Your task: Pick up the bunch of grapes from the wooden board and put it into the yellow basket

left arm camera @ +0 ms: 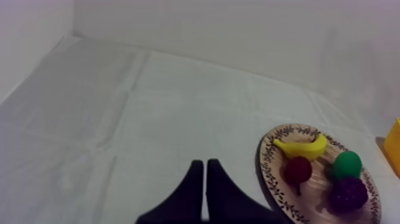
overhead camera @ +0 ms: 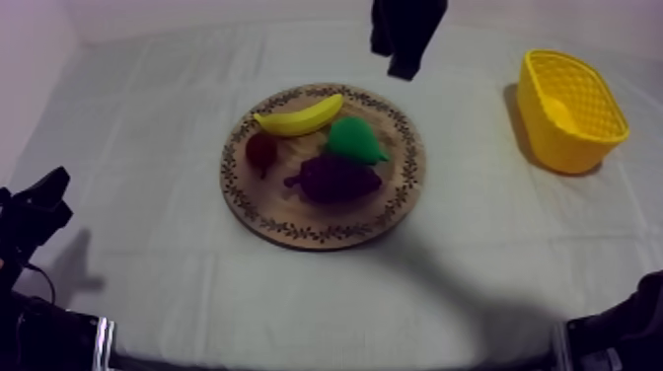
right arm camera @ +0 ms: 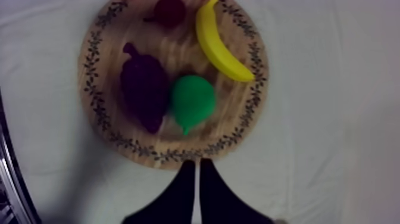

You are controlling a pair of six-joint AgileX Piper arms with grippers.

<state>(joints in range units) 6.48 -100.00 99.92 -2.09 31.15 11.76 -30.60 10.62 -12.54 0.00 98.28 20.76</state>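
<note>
Basically at the very start — nothing done yet, as far as can be judged. Can see the bunch of grapes (overhead camera: 335,180) lying on the wooden board (overhead camera: 266,212), on its near side as seen from above, pressed up against the pear (overhead camera: 353,141); banana (overhead camera: 299,118) along the far rim, small red fruit (overhead camera: 261,151) to one side, apart from the grapes. Yellow basket (overhead camera: 562,148) off to the right, well apart from the board, looks empty.

Right gripper (right arm camera: 198,164) hovering just beyond the board's far rim, nearest the pear — fingers pressed together into a narrow wedge, holding nothing. Left gripper (left arm camera: 205,162) parked low at its own side, well away from the board, likewise closed on nothing.

Left to do, prob. everything: open the right fingers, come down over the grapes, close, lift, carry across to the basket, let go. Worth watching the pear: so close to the grapes, easy to nudge with a finger.

Re surface & room: grey-white cloth (overhead camera: 148,109) over the whole work area, matte, w/ faint fold lines crossing it and soft shadows beside board and basket. Prob. soft enough to ruck if dragged on, so better to lift clear. Plain pale wall (left arm camera: 238,36) behind, another at the left side.
</note>
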